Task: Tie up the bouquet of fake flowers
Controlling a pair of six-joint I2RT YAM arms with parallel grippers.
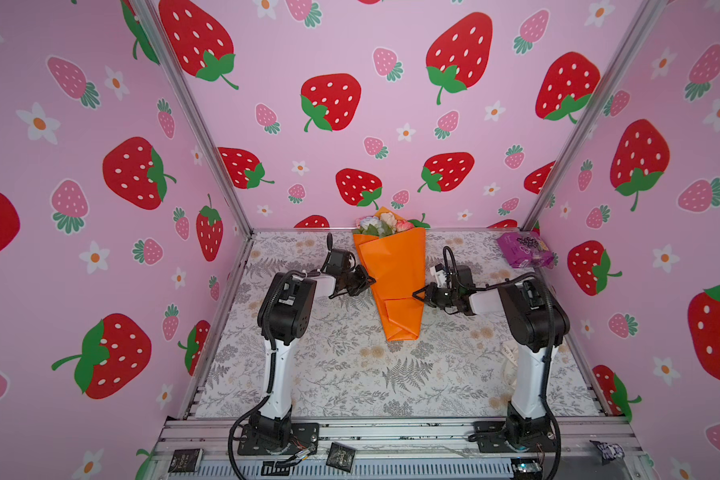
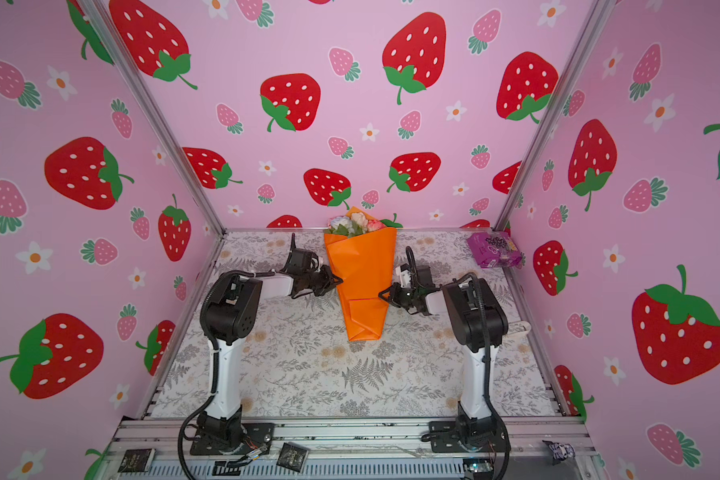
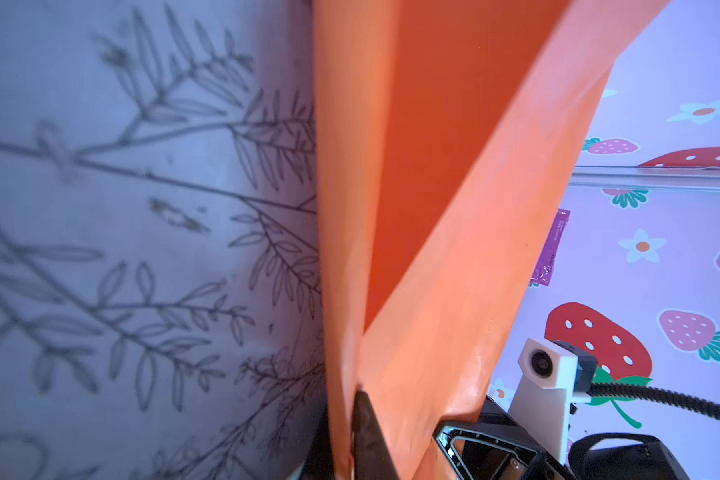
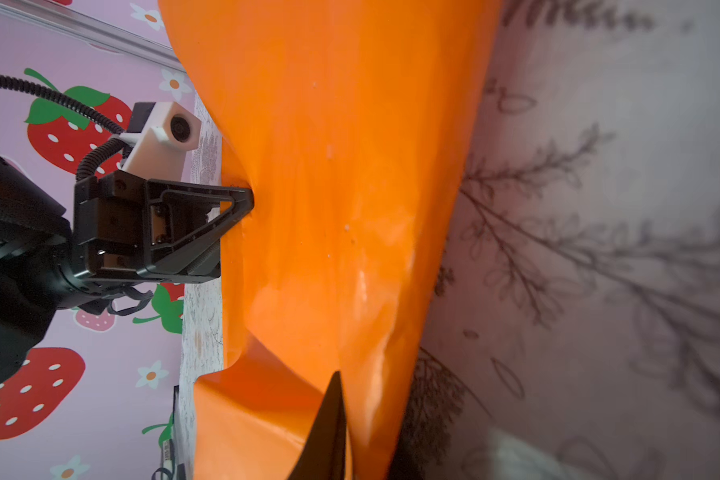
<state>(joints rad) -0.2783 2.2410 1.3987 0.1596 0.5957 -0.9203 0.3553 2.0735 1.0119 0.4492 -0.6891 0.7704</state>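
The bouquet (image 2: 360,266) lies mid-way across the table (image 1: 350,374), its orange wrapping paper (image 1: 393,274) a cone with the flower heads (image 1: 385,223) poking out of the far open end. The left gripper (image 1: 370,281) is pinched narrow on the paper's left edge, the right gripper (image 1: 417,294) on its right edge.

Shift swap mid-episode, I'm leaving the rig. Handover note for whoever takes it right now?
Grippers: left gripper is shut on the left edge of the bright orange wrapping paper, mid-cone. The right gripper is shut on the paper's right edge, a little nearer the folded tip.
Things: bouquet of fake flowers lies along the middle of the floral-print table, heads at the cone's wide end by the back wall. The small purple packet sits in the far right corner, apart from both arms.
Done: flowers wrapped, both edges pinched.
Left: no ribbon or tie shows on the cone, so tying is not yet done.
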